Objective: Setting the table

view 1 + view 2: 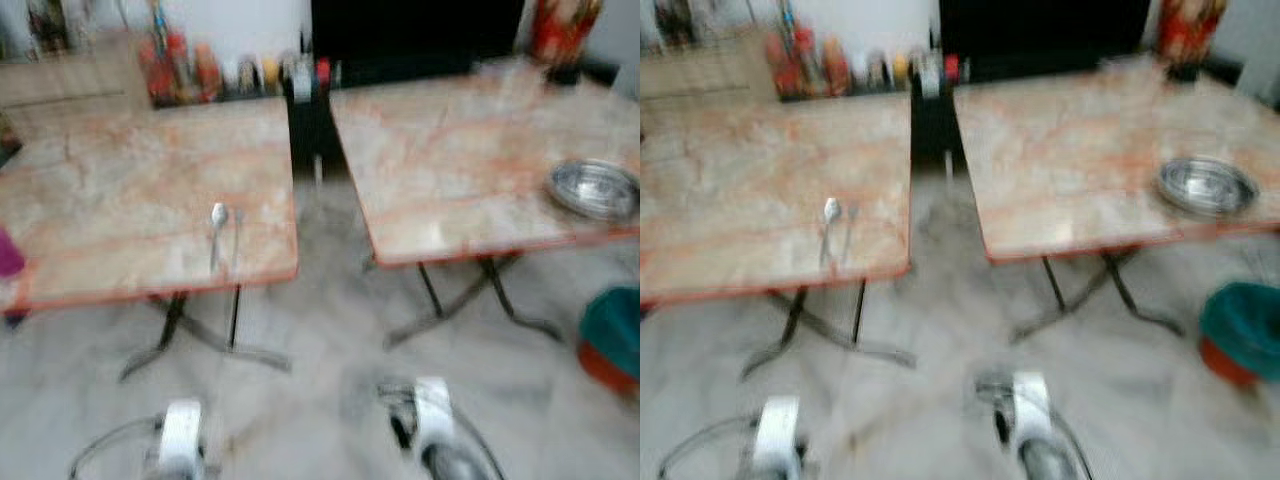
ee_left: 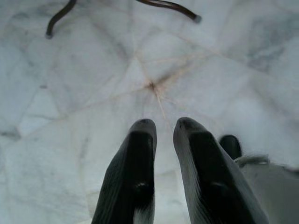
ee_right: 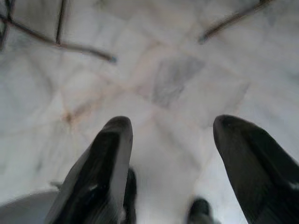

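Marble tables stand side by side ahead of me with a narrow gap between them, and the head views are blurred. On the left table a spoon lies near the front edge, toward the front right corner, its bowl pointing away from me. On the right table a steel bowl sits close to the front right corner. Bottles and jars crowd together behind the left table. A teal and orange bin stands on the marble floor beside the right table. Both my arms hang low over that floor: my left gripper has its fingers nearly pressed together with nothing between them, and my right gripper is spread wide, empty too.
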Available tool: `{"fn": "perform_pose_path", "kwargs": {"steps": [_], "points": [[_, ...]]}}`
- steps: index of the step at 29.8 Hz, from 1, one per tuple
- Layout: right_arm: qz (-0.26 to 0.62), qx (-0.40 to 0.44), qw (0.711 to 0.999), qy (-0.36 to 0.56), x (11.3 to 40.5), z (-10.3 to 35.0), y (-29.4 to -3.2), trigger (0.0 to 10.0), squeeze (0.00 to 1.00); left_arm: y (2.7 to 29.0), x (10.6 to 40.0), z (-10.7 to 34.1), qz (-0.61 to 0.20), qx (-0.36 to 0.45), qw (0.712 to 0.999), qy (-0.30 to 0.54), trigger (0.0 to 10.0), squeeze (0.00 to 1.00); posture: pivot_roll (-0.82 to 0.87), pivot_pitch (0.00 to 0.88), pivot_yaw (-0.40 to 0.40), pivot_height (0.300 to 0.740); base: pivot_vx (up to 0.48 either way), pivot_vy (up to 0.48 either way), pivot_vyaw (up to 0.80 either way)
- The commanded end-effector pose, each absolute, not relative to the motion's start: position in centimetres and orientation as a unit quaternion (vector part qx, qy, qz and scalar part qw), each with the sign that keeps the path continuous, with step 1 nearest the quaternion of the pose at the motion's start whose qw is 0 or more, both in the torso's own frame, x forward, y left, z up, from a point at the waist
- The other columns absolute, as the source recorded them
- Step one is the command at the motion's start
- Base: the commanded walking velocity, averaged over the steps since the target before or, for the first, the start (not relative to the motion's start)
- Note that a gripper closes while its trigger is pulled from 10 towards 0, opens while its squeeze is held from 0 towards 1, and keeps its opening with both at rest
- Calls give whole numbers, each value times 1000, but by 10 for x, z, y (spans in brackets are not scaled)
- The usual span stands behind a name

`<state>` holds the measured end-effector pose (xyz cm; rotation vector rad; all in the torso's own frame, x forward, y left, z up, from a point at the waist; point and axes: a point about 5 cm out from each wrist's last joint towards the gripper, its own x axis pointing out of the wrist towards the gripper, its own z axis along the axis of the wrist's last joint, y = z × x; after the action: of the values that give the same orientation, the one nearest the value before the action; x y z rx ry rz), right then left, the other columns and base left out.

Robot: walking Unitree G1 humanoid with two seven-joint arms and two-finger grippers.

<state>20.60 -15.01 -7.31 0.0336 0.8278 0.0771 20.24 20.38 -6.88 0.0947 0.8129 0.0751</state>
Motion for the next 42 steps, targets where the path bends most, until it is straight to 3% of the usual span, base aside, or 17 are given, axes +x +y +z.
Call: {"fn": "perform_pose_path", "kwargs": {"steps": [1,10,27,42], "points": [[28,17,917,396,210,-71,-154,10000,0,201,198,-72,24,49,911,408,10000,0,-27,0,97,740,0,0,0],[24,22,914,405,203,-75,-152,10000,0,202,197,-73,26,48,909,414,10000,0,-2,0,103,740,0,0,0],[41,23,914,403,205,-74,-136,10000,0,228,200,-66,71,58,909,407,10000,0,37,0,115,740,0,0,104],[12,33,915,402,205,-73,-154,10000,0,207,200,-71,53,48,909,412,10000,0,17,2,96,740,247,0,107]]}}
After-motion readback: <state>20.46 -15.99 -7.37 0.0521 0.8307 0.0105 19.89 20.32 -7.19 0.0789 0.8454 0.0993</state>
